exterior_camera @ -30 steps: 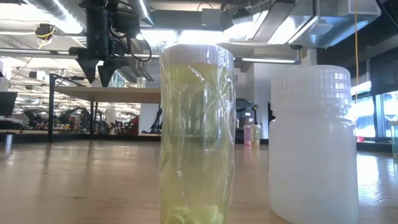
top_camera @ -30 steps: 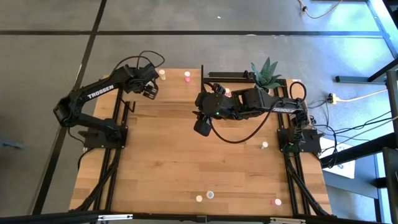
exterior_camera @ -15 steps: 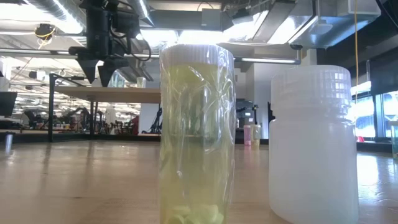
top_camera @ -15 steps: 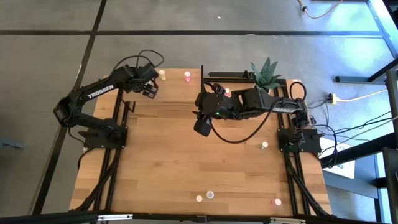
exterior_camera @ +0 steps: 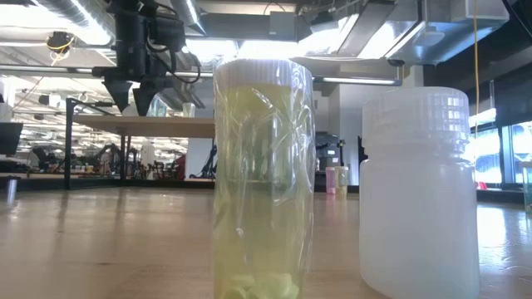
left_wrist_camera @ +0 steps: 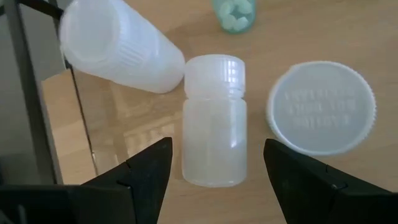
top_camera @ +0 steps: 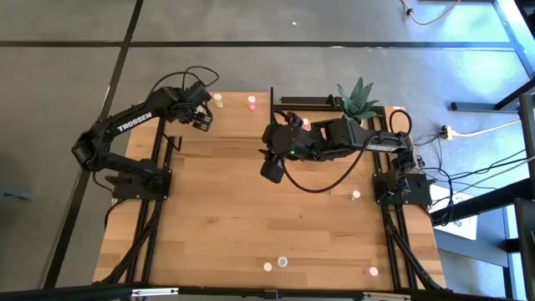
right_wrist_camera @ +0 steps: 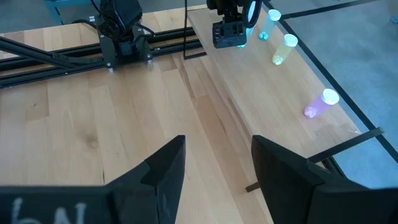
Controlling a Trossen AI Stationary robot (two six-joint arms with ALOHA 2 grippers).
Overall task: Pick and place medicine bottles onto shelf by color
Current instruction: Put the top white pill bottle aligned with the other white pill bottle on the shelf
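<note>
The left gripper hangs with its jaws spread wide and empty at the far left end of the shelf, directly above a whitish bottle that lies on its side between the two fingers without touching either. Just beside that bottle stand a white bottle and a white-capped bottle, with a green bottle a little beyond. A yellow-topped bottle and a pink-topped bottle stand on the shelf near the gripper. The right gripper hovers over the tabletop beside the shelf's front edge, jaws parted and holding nothing.
</note>
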